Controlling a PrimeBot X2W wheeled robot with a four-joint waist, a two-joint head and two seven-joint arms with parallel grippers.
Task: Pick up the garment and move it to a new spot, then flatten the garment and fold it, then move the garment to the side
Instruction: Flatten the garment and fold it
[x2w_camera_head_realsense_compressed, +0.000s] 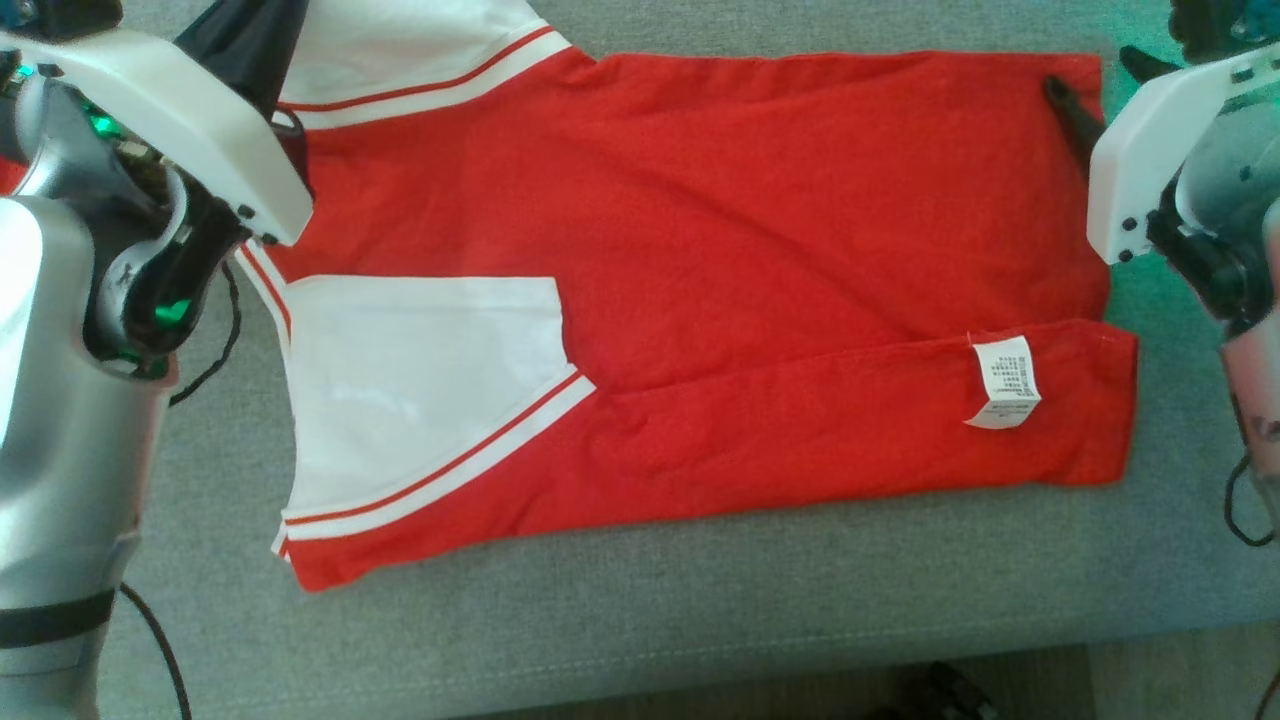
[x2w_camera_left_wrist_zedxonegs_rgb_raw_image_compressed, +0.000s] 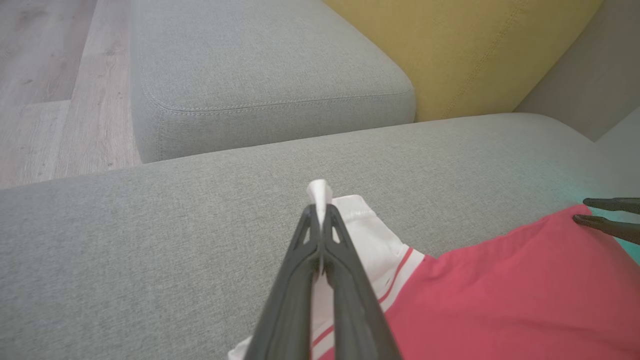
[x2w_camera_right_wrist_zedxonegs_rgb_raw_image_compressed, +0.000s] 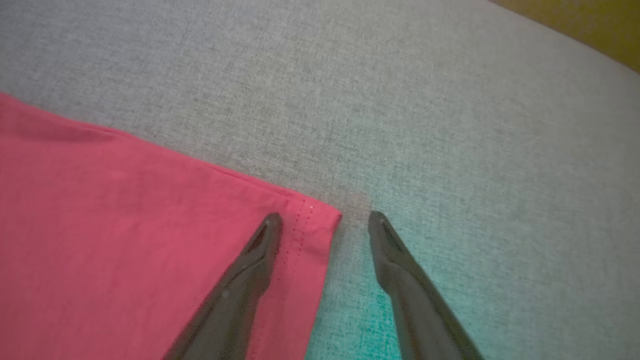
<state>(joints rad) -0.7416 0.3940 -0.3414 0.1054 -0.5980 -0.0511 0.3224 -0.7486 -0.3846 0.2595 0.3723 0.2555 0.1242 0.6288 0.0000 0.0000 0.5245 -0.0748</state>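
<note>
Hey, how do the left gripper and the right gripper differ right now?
The left gripper has its fingers shut, the right gripper has them spread. The left pinches a white sleeve edge of the garment; the right holds nothing, one finger over the red hem corner, the other over the grey cushion. Both have dark fingers at the garment's edge.

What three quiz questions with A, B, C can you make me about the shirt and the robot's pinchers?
1. Where does the shirt lie?
A. on a wooden floor
B. on the grey sofa cushion
C. on a table
2. What colour is its big middle part?
A. red
B. blue
C. green
3. What is the left gripper doing?
A. hanging open
B. holding a cup
C. pinching the white sleeve
Answers: 1 B, grey fabric lies all around it. 2 A, the middle is plainly red. 3 C, white cloth pokes out between its shut fingers.
</note>
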